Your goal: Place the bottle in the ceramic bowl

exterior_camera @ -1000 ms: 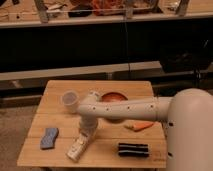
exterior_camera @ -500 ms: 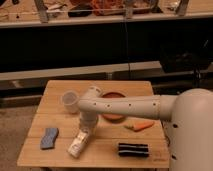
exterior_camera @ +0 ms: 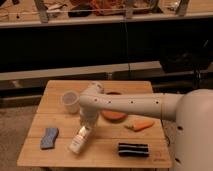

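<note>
The whitish bottle (exterior_camera: 80, 140) hangs tilted over the wooden table's front left, its upper end between the fingers of my gripper (exterior_camera: 86, 124). The gripper is shut on the bottle and points down from the white arm (exterior_camera: 130, 104), which reaches in from the right. The orange-brown ceramic bowl (exterior_camera: 114, 114) sits at the table's middle, just right of the gripper. Its far side is partly hidden by the arm.
A translucent plastic cup (exterior_camera: 70, 101) stands left of the arm, behind the bottle. A blue sponge (exterior_camera: 49, 138) lies at the front left. An orange carrot-like item (exterior_camera: 140, 125) and a black ridged object (exterior_camera: 133, 149) lie at the front right on the table (exterior_camera: 105, 155).
The arm has risen a little. The bottle has moved slightly up and to the right with the gripper.
</note>
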Motion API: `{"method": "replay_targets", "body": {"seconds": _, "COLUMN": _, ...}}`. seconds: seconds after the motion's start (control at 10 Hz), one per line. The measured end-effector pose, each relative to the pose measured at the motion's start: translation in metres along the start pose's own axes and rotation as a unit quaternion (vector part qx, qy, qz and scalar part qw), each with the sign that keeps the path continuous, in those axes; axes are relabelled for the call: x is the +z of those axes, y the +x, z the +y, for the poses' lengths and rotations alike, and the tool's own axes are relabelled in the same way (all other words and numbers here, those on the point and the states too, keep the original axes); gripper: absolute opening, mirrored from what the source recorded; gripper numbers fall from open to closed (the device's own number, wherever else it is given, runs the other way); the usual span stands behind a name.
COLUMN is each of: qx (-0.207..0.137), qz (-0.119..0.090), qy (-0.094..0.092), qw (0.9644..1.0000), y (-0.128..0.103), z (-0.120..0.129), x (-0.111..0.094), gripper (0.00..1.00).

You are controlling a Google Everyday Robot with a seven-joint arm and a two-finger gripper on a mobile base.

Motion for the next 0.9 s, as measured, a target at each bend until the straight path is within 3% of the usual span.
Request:
{"method": "replay_targets", "body": {"seconds": 0.1, "qx": 0.003, "qz": 0.002, "qy": 0.003, "qw": 1.0000, "y": 0.007, "z": -0.003, "x": -0.016, "gripper": 0.00}}
{"method": "replay_targets", "body": {"seconds": 0.6, "qx": 0.016, "qz": 0.016, "qy": 0.016, "qw": 0.9996, "y": 0.032, "z": -0.004, "x": -0.050, "gripper": 0.00}}
{"method": "replay_targets", "body": {"seconds": 0.9, "qx": 0.028, "qz": 0.026, "qy": 0.024, "qw": 0.9990, "y": 0.066, "z": 0.008, "x": -0.065, "gripper": 0.00}}
